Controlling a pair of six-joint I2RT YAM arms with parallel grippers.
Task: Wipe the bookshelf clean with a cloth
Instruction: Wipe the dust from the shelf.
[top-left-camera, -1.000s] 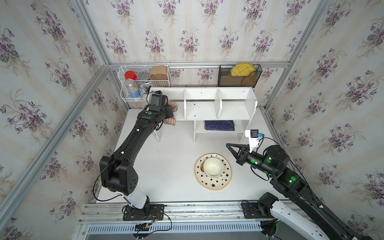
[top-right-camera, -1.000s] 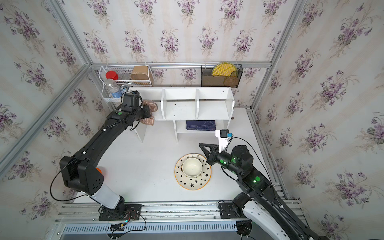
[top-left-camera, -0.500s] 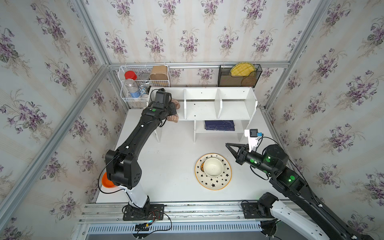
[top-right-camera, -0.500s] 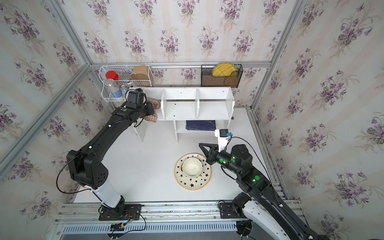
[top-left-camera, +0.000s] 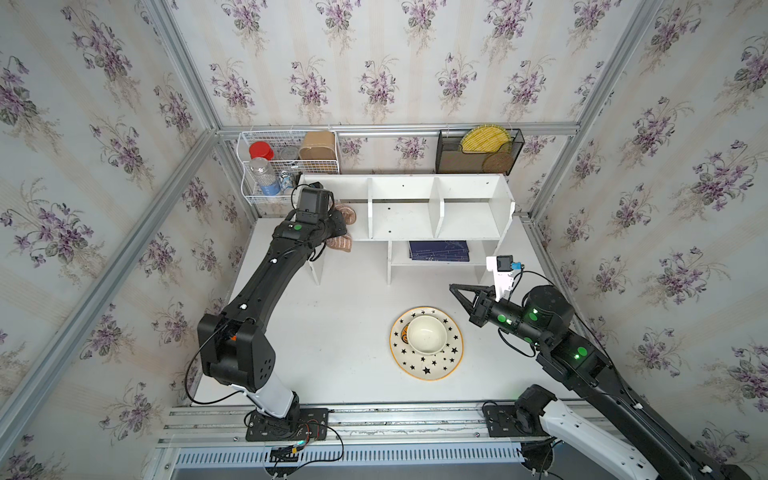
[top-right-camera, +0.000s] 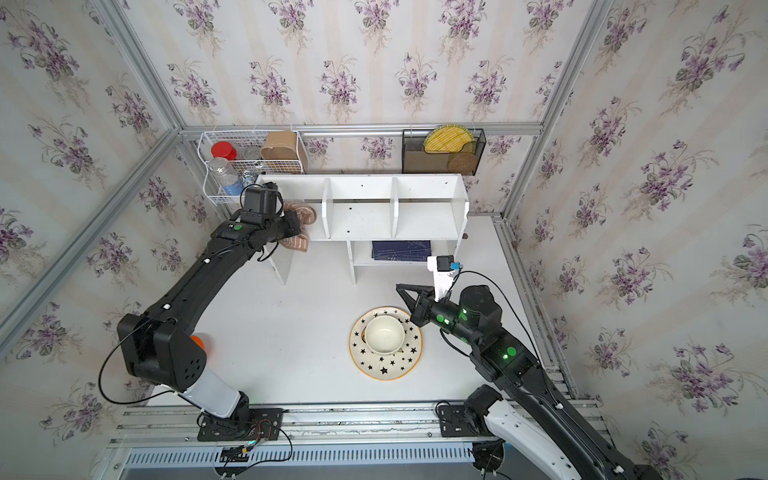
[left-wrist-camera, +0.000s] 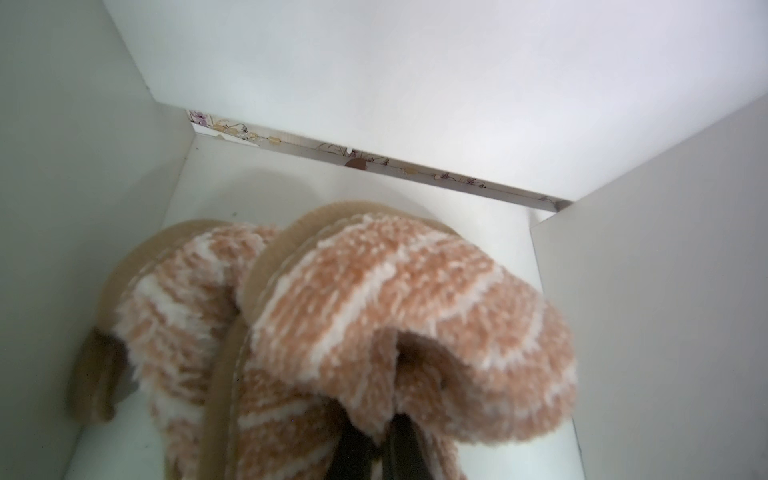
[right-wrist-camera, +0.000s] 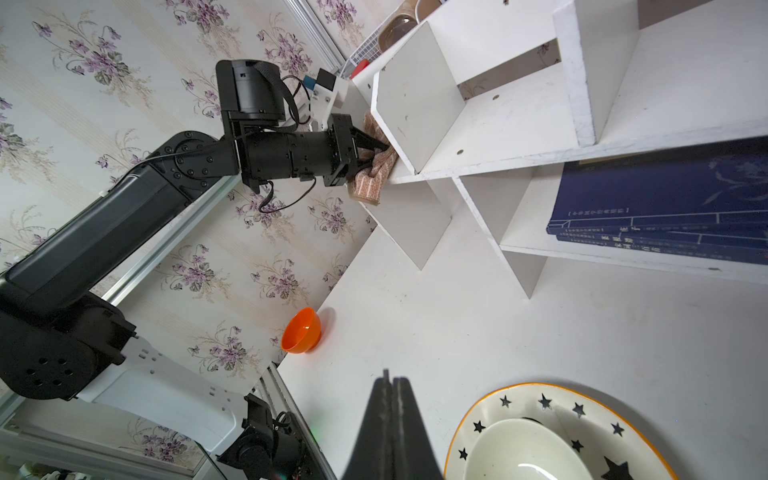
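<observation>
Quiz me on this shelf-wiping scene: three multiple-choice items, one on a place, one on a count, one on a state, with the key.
1. Which upper compartment of the bookshelf holds the cloth?
A) the one nearest the left arm
B) the middle one
C) the one farthest from the left arm

2. How many dividers split the upper level?
A) one
B) two
C) four

3. How is the right gripper?
A) wide open
B) shut, empty
C) shut on the cloth

Key:
1 A, the cloth bulges from the end compartment, where the left gripper clamps it.
2 B, two upright boards show in both top views.
3 B, its jaws meet with nothing between them.
</observation>
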